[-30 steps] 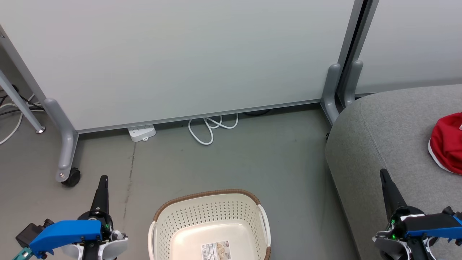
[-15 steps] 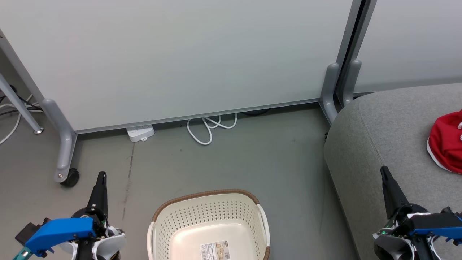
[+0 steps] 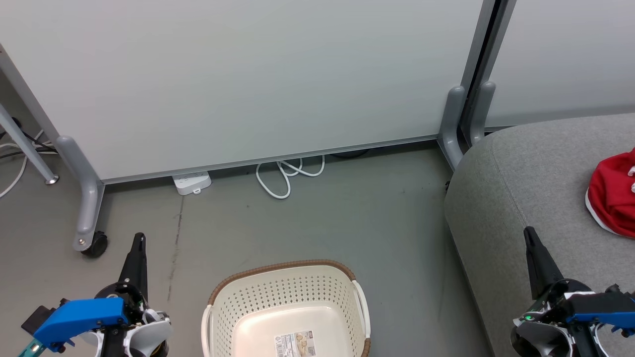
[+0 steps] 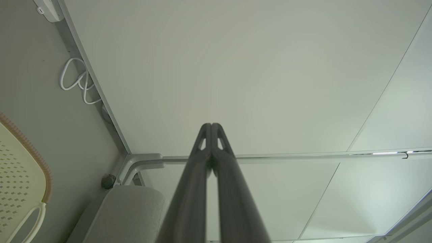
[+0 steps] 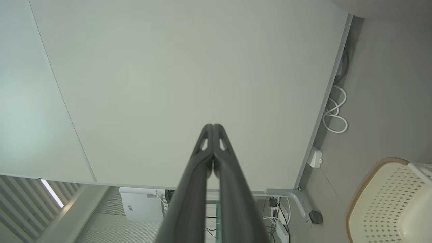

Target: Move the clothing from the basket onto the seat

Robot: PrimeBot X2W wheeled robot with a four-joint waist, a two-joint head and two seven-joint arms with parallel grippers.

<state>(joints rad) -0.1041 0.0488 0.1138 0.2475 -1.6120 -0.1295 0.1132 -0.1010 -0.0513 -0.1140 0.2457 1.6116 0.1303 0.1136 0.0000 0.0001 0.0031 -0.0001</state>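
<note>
Lying on seat: one piece of red clothing [image 3: 612,198] with a white edge, at the far right, partly cut off by the picture's edge.
Seat: one counted, grey upholstery [image 3: 526,188], occupying the right side, with a rounded corner toward the floor.
Basket: one counted, cream perforated plastic with a brown rim [image 3: 283,264], standing on the floor at near centre, left of the seat and apart from it. Its visible bottom showed bare plastic and one barcode sticker [image 3: 295,343].
Left gripper: one [image 3: 140,240], at near left over the floor, left of the basket. Both fingers were pressed together to the tips, with nothing held.
Right gripper: one [image 3: 529,233], at near right over the seat's near part, well apart from the clothing. Its fingers were closed flat together, with nothing held.
Partition panels: two counted [image 3: 248,74], standing at the far side on grey feet, with one caster [image 3: 95,244] at the left.
Floor items: one white power strip [image 3: 192,182] and one looped white cable [image 3: 285,176], both at the foot of the left panel.
</note>
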